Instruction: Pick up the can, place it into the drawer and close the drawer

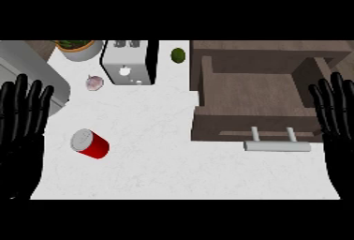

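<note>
Two black hands rest at the view's sides, fingers straight and up, holding nothing: left hand (24, 117) at the table's left edge, right hand (336, 115) over the drawer's right side.

White table (159, 159) carries several things along its far edge. Potted plant (77, 48) sits at the far left corner, cut off by the view's top. Toaster (128, 62) stands just right of it, white top with a black side. Small pinkish bulb, probably garlic (95, 83), lies just in front of the toaster's left corner. Green round fruit, a lime or avocado (178, 55), sits between the toaster and the drawer unit, near the far edge. Grey rounded shape (34, 70), perhaps a sink rim, runs along the left edge behind the left hand.

Drawer (256, 96) is pulled open at the table's right side, dark wood, interior bare, with a grey bar handle (276, 146) on its front.

Can (90, 143) stands upright near the left edge, well apart from the drawer: red body, silver lid facing up. Open white surface lies between can and drawer front. Neither hand touches it.
</note>
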Controlling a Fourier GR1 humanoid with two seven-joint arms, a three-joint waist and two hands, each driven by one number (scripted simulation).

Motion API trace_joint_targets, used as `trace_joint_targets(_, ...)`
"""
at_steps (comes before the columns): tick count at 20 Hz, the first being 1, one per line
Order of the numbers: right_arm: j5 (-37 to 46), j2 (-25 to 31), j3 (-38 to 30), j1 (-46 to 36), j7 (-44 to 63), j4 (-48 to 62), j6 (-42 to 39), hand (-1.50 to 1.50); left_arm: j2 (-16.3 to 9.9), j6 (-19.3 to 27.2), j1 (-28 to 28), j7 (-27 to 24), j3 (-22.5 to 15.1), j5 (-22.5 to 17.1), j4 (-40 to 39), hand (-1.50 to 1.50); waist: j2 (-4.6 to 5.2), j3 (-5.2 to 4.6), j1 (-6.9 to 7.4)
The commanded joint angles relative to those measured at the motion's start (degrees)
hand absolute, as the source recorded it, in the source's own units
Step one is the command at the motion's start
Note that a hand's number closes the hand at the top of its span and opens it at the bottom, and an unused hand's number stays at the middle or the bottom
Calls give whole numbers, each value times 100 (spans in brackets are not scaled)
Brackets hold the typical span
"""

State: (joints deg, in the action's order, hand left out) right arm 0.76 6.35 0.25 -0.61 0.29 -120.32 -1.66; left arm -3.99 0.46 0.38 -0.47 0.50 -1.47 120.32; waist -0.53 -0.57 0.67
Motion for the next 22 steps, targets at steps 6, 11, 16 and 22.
trace_joint_targets(6,76,-98,3,-201,14,-85,150,-150,-960,-3003,-74,-294,-1062,-2345,106,-150,36,5,-265)
trace_joint_targets(11,80,-130,-192,607,1031,205,358,-150,-2574,-4251,667,189,-229,-2931,-589,-150,58,43,-103)
trace_joint_targets(16,-367,74,-576,660,1068,184,92,-150,-3407,-5313,567,-42,745,-3955,-1378,-150,53,57,-74)
trace_joint_targets(22,-427,95,-685,981,1204,-340,-13,-150,-3624,-5500,176,401,822,-4542,-2115,-150,51,58,-104)
